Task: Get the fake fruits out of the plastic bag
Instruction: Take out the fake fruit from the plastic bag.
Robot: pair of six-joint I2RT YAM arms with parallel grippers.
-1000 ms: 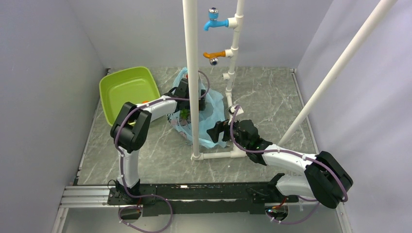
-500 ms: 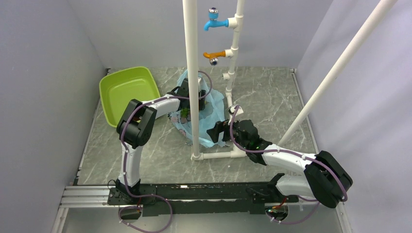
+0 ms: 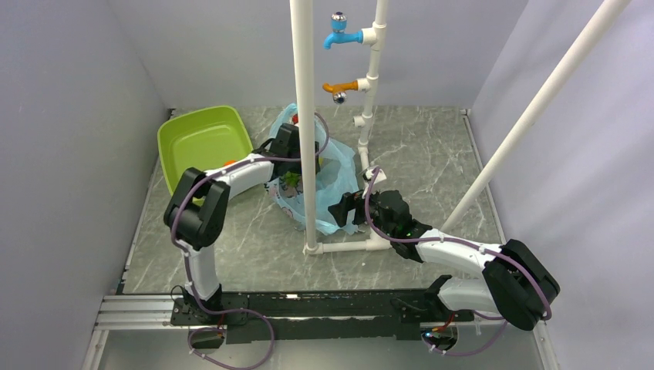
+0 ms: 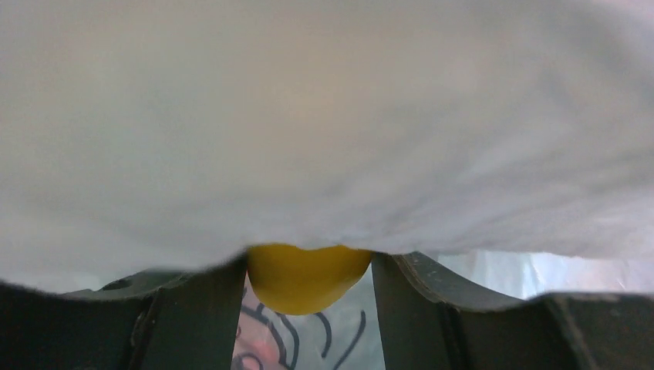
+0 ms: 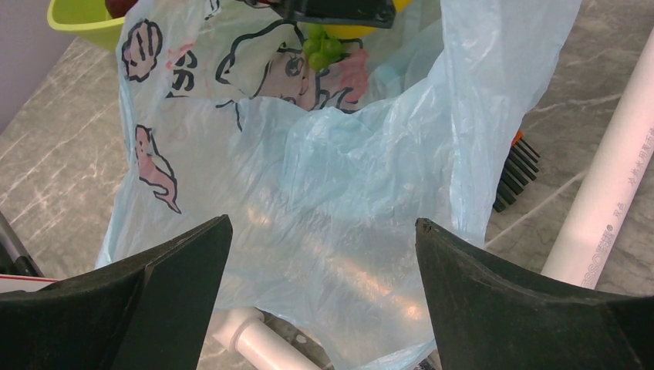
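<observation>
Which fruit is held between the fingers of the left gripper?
The yellow fruit, pinched by the left gripper. The green grapes are not gripped by anything.

Grey marbled table (image 3: 420,158), plain pale walls (image 3: 69,116) on three sides. To my far left I note a lime-green tray (image 3: 202,142) close to the left wall. White pipe frame: a thick upright (image 3: 305,116) rises from a foot pipe (image 3: 347,247) lying on the table. A thinner upright (image 3: 370,77) behind it carries a blue tap (image 3: 339,37) above an orange tap (image 3: 339,89), both sticking out leftward. A long white pipe (image 3: 540,100) slants across my right side. Right wrist view: a small orange-and-black tool (image 5: 518,171) lies on the table just beside a white pipe (image 5: 609,200).
</observation>
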